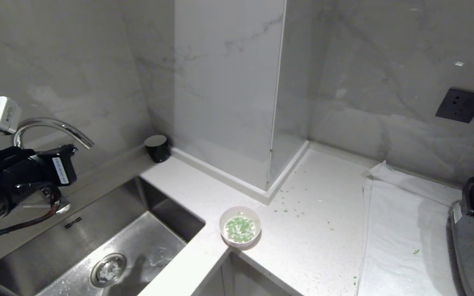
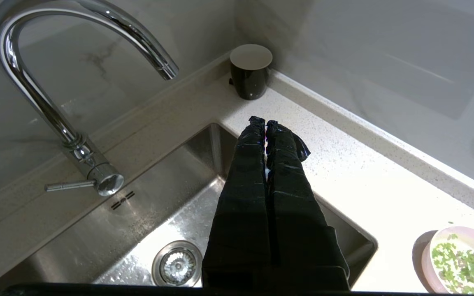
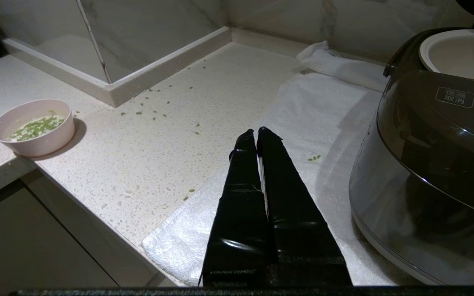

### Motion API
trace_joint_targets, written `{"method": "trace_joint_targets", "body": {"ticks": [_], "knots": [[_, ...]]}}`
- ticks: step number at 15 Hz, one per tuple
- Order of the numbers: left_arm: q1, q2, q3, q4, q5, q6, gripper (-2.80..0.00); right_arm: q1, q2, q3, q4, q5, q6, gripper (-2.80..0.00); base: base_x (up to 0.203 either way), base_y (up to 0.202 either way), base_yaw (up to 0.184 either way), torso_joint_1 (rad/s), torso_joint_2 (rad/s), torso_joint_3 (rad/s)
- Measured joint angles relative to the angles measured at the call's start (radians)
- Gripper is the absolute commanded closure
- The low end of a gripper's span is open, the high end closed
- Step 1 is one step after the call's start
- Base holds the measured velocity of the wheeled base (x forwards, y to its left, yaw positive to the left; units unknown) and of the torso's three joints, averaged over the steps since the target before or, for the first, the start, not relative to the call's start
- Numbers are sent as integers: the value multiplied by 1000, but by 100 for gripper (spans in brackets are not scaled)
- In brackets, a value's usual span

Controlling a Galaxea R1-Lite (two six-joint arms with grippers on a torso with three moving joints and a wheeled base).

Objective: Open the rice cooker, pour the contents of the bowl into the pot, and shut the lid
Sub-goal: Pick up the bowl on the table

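Left claw [image 2: 265, 123], fingers pressed together and empty, hovers above the stainless steel sink [image 2: 146, 213], well apart from the small pale pink bowl [image 2: 459, 263]; right claw [image 3: 256, 132] likewise closed.

sink: [image 1: 109, 246] steel basin set into the desk at the near left, its round drain [image 1: 108, 269] at the bottom
tap: [image 1: 52, 127] curved chrome spout arching over the sink's far left edge
cup: [image 1: 157, 148] small black cylinder with a pale top, in the far corner behind the sink
desk: [image 1: 315, 230] pale speckled stone, running right from the sink
towel: [image 1: 401, 234] white cloth spread flat on the desk at right
socket: [image 1: 459, 105] dark square plate on the far right wall
wall: [image 1: 228, 82] grey-veined marble with a jutting corner column
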Motion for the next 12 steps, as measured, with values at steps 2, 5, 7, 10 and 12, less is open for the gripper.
{"method": "trace_joint_targets", "body": {"ticks": [2, 5, 7, 10, 12], "knots": [[0, -4, 0, 0, 0, 1, 0, 0, 0, 0, 0, 0, 0, 0, 0, 0, 0, 0, 0, 0], [-1, -14, 0, 0, 4, 5, 0, 0, 0, 0, 0, 0, 0, 0, 0, 0, 0, 0, 0, 0], [-8, -40, 3, 1, 20, 10, 0, 0, 0, 0, 0, 0, 0, 0, 0, 0, 0, 0, 0, 0], [-41, -86, 6, 7, 79, 13, 0, 0, 0, 0, 0, 0, 0, 0, 0, 0, 0, 0, 0, 0], [-51, -107, 11, 7, 92, 20, 0, 0, 0, 0, 0, 0, 0, 0, 0, 0, 0, 0, 0, 0]]}}
